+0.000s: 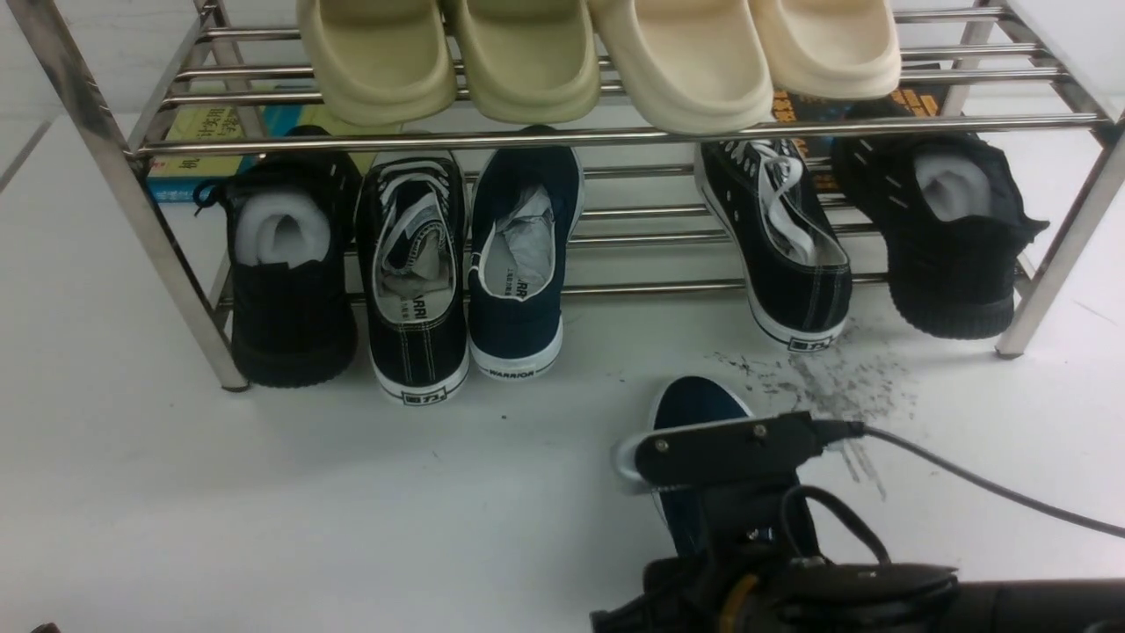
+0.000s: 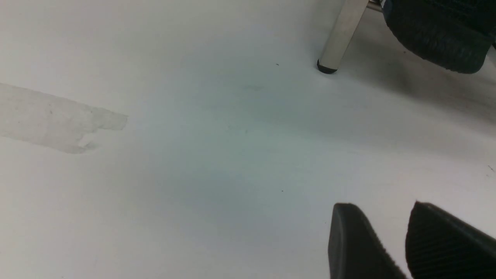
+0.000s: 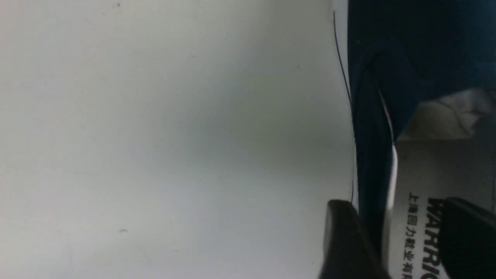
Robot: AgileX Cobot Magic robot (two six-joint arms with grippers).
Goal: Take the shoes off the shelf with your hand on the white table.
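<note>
Navy slip-on (image 1: 694, 406) on white table (image 1: 264, 492), right gripper (image 3: 399, 203) parted astride its wall, shelf (image 1: 141, 211) just beyond, left gripper (image 2: 383, 205) parted, empty

Shiny steel-rod shelf (image 1: 615, 134), matte tabletop (image 1: 264, 492), canvas shoes (image 1: 517, 321) with smooth rubber soles (image 1: 514, 360) and crumpled paper stuffing (image 1: 532, 236).

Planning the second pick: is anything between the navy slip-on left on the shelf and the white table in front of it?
Nothing visible. The navy slip-on sits heel-out on the lower tier, with bare white table directly before it. A black lace-up sneaker sits close on its left only.
</note>
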